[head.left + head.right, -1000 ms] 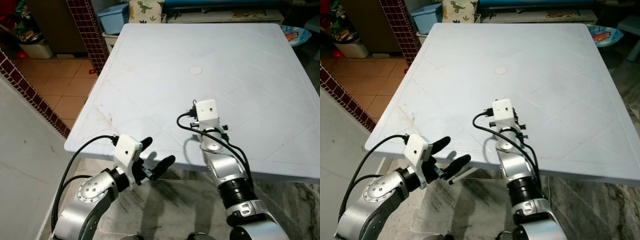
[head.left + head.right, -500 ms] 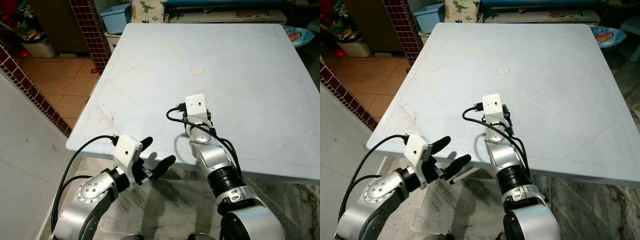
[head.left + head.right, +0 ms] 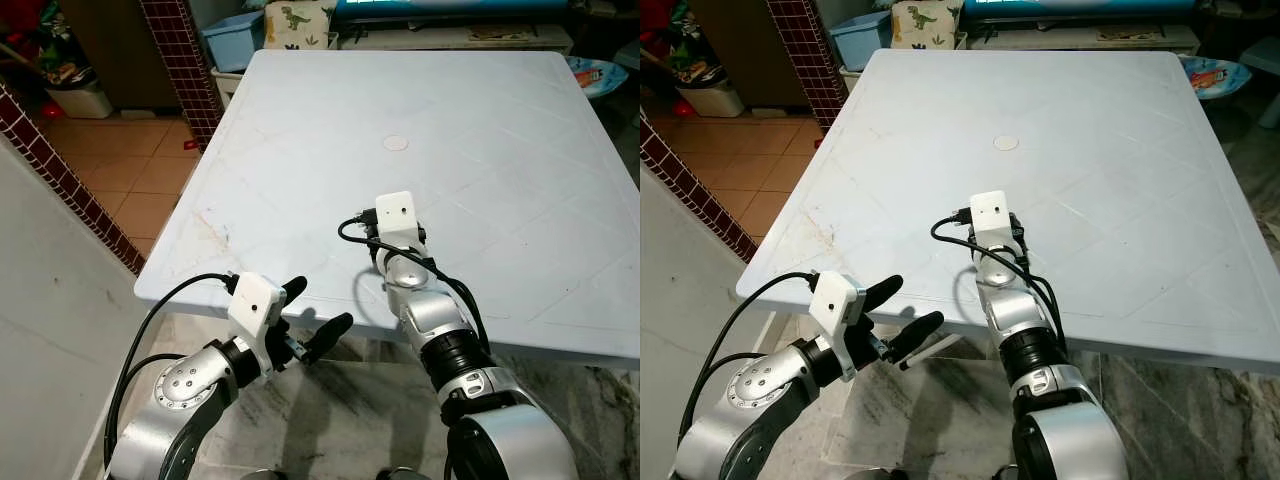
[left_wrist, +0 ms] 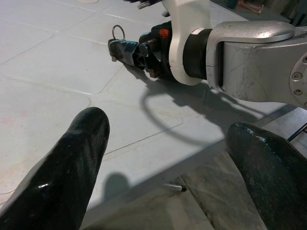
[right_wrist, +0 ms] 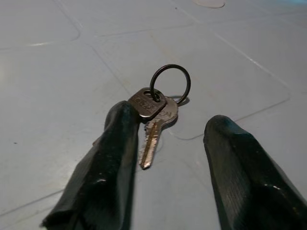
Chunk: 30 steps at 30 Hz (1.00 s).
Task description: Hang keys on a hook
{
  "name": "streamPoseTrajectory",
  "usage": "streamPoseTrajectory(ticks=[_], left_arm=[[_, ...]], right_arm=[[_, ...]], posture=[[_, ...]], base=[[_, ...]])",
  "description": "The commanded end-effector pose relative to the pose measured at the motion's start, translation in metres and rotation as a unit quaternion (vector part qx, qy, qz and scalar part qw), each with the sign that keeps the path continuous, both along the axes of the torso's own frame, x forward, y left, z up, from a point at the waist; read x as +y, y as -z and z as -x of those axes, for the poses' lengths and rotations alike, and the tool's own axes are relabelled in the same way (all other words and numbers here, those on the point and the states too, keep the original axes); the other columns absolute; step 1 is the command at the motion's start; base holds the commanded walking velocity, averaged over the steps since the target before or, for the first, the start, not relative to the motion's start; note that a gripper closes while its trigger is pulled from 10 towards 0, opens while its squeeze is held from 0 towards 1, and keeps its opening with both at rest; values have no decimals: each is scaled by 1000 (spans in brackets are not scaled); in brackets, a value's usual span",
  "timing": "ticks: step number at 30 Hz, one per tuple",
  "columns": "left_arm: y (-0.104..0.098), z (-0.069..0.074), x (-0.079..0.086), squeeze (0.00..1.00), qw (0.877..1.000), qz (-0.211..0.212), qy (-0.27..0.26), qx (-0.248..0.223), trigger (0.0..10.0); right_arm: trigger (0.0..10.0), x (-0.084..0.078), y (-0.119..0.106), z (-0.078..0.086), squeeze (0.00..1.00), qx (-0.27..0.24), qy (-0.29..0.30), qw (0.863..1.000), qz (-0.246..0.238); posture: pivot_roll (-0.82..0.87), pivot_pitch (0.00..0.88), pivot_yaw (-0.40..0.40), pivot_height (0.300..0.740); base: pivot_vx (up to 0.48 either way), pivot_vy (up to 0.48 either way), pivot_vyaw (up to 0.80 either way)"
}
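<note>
Straddling the keys (image 5: 154,117): right gripper (image 5: 168,158) open, nothing clamped; keys flat on the table (image 3: 500,150) between its fingers, against one fingertip (image 5: 122,120), blades along the finger line, ring (image 5: 170,84) just beyond the tips. Left gripper (image 3: 312,312) open, empty, farther off

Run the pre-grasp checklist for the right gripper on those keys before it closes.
1. Keys lie on the table: ok.
2. Right gripper open, keys between its fingers: ok.
3. Keys centred in the gap: not ok, they sit against one finger.
4. Key ring free of other things: ok.
5. Left gripper open, off the table edge, out of the way: ok.
6. Hook located: cannot tell.
</note>
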<state>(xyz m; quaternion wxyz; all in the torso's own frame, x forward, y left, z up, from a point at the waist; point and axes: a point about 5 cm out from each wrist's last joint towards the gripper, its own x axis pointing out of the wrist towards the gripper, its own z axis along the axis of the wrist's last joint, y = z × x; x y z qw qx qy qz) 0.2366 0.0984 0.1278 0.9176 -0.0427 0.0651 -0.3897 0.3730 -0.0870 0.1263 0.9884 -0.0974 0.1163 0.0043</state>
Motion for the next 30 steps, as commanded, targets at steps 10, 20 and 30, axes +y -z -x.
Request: streamPoseTrajectory(ticks=[10, 20, 30], left_arm=[[-1, 1, -1, 0, 1000, -3, 6, 0, 10000], [-1, 1, -1, 0, 1000, -4, 9, 1, 10000], [0, 0, -1, 0, 1000, -4, 11, 1, 10000]], right_arm=[[0, -1, 49, 33, 0, 109, -22, 993, -25], [0, -11, 47, 48, 0, 113, -38, 993, -24], [0, -20, 33, 71, 0, 104, -66, 992, -4]], posture=[[68, 135, 77, 740], [61, 134, 80, 740], [53, 132, 83, 740]], base=[[0, 0, 0], [0, 0, 0], [0, 0, 0]])
